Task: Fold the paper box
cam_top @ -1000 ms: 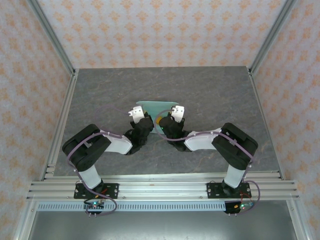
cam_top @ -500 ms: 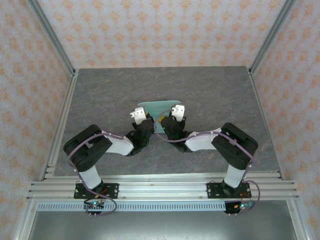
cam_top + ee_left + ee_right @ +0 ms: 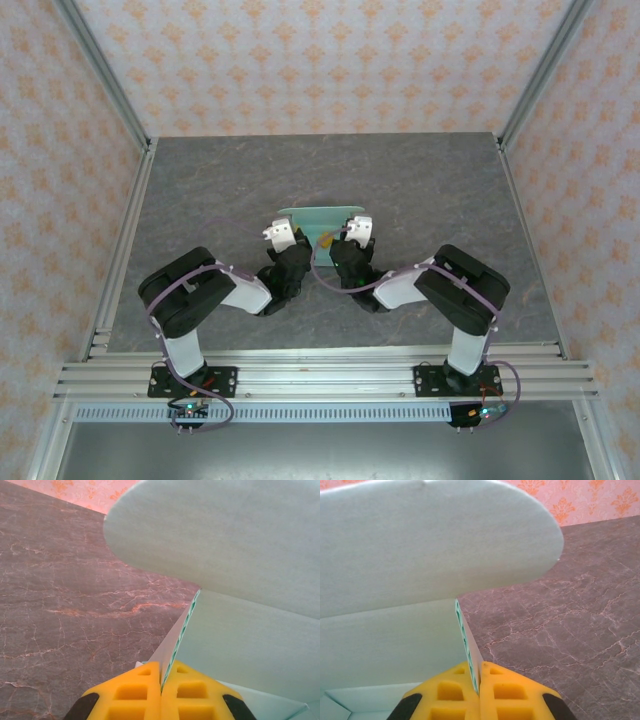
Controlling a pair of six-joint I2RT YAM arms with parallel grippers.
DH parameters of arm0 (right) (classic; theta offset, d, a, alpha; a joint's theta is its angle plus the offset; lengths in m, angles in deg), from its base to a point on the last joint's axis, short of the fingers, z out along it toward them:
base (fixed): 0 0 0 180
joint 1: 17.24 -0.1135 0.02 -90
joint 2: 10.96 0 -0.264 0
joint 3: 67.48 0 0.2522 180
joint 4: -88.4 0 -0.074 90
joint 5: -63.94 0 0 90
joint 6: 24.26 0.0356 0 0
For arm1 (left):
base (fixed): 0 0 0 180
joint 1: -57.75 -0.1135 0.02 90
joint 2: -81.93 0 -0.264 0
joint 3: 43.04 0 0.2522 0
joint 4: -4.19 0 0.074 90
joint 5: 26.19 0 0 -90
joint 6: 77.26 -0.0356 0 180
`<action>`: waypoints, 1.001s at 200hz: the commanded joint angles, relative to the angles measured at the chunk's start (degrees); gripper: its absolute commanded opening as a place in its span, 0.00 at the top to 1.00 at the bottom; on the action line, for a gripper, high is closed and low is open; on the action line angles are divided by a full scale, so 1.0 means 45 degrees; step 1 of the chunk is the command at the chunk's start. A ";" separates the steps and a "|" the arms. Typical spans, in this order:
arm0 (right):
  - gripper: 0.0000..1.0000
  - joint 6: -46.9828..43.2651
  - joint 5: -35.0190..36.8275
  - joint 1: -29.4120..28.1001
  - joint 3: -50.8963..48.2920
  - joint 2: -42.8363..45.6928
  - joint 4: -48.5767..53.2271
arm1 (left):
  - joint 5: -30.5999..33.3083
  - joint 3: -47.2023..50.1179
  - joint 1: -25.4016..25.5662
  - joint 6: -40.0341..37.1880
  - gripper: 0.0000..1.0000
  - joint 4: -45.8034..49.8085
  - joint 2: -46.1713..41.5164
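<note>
1. Mint-green card this thin creases easily. The left claw (image 3: 161, 680) is clamped on one upright side wall and the right claw (image 3: 479, 680) on the other, so an uneven pull could buckle or tear a wall.
2. Smooth card may slide out of the yellow pads (image 3: 135, 692), letting a wall spring flat.
3. The paper box (image 3: 318, 213) sits near the middle of the tabletop (image 3: 200, 190), half formed, its rounded flap (image 3: 430, 540) arching over an open interior.
</note>
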 commanded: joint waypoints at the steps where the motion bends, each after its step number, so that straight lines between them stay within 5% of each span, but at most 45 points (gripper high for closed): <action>1: 1.00 0.0630 0.0598 -0.0005 -0.0384 -0.0326 -0.0709 | 0.1304 0.0664 -0.0093 0.0252 1.00 0.0848 0.0654; 128: 1.00 0.4119 0.2276 -0.0145 0.0082 -0.0185 0.2169 | 0.1779 0.1061 0.0181 0.0378 1.00 -0.0276 0.1387; 200: 0.99 0.4072 0.2172 -0.0259 0.0161 -0.0130 0.2845 | 0.1056 0.1080 0.0141 -0.0828 1.00 -0.0339 0.1091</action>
